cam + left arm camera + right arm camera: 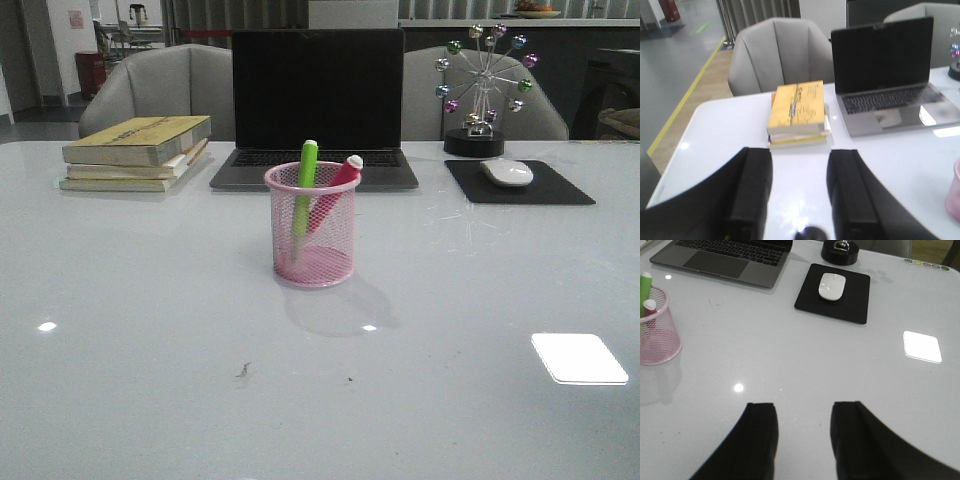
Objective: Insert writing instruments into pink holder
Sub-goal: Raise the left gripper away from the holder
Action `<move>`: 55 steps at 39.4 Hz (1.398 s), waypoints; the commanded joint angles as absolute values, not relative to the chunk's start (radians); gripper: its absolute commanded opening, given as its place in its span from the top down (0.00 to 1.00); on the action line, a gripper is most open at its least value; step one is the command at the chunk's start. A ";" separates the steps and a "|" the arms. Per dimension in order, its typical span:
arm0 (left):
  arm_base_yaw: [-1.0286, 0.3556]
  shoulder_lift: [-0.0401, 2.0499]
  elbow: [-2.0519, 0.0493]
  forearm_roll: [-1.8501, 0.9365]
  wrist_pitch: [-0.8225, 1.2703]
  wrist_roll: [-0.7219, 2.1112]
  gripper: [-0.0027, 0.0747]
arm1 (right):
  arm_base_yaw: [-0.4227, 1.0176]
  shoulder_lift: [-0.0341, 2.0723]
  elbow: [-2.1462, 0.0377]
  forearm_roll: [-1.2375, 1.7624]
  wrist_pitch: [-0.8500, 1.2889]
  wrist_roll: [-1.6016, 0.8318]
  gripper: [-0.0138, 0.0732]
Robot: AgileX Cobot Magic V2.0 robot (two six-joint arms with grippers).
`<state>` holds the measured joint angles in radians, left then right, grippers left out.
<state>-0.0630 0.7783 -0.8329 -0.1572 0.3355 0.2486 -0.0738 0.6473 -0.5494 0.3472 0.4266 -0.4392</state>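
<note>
The left gripper [799, 192] hung with its fingers apart and nothing between them, above bare white tabletop [720, 130]. Beyond it lay a stack of books [797, 114] with a yellow cover on top, and an open laptop [890, 75] with a dark screen beside the stack. The right gripper [802, 440] likewise stood spread and empty over the glossy table, well apart from everything.

In the front view the pink holder [310, 225] stood upright at the table's centre, at about 6 o'clock from the laptop. Both markers were inside it: the green marker [305, 185] nearly upright, the pink marker [335, 190] leaning toward 1 o'clock against the rim. At 3 o'clock from the laptop a white mouse [507, 172] lay on a black mouse pad [520, 185], with a ferris-wheel ornament [485, 90] behind it. The surface mirrored ceiling lights. Two grey chairs [160, 85] stood behind the table; a dim room extended beyond them.
</note>
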 commanded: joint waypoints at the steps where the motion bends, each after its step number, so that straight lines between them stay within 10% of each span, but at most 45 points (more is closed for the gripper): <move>1: -0.062 0.709 -0.779 -0.169 0.241 0.247 0.54 | -0.078 0.643 -0.577 0.351 0.352 -0.449 0.39; 55: -0.062 0.567 -0.619 -0.191 0.267 0.247 0.54 | -0.077 0.643 -0.577 0.351 0.352 -0.449 0.39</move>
<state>-0.0630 0.5679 -0.5897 -0.1777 0.3506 0.2494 -0.0738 0.6473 -0.5494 0.3465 0.4266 -0.4416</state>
